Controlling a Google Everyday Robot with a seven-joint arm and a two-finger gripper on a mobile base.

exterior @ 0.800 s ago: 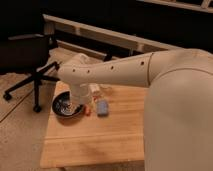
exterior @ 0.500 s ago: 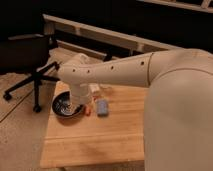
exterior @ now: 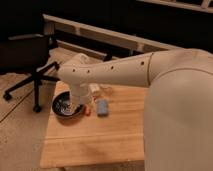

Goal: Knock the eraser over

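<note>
**Gripper up by the bowl, eraser just to its side**

One camera view to call, so here it is. The big white arm (exterior: 125, 75) reaches in from the right across the wooden table (exterior: 100, 142), and its wrist turns down at the table's far left corner. The gripper (exterior: 82, 105) hangs well above the table there, at the near edge of a dark bowl (exterior: 64, 106). Released or clenched, I cannot tell, because the wrist body covers it.

The eraser (exterior: 102, 107) is a blue block on the tabletop just to the side of the gripper, away from the bowl, and the two are apart, not touching. Whether it stands or lies flat I cannot tell.

Between gripper and eraser sits a small orange-red piece (exterior: 88, 111). A white object (exterior: 94, 88) rests just behind. Off the table, on the far side of the bowl, a black office chair (exterior: 30, 60) stands on the floor.
</note>
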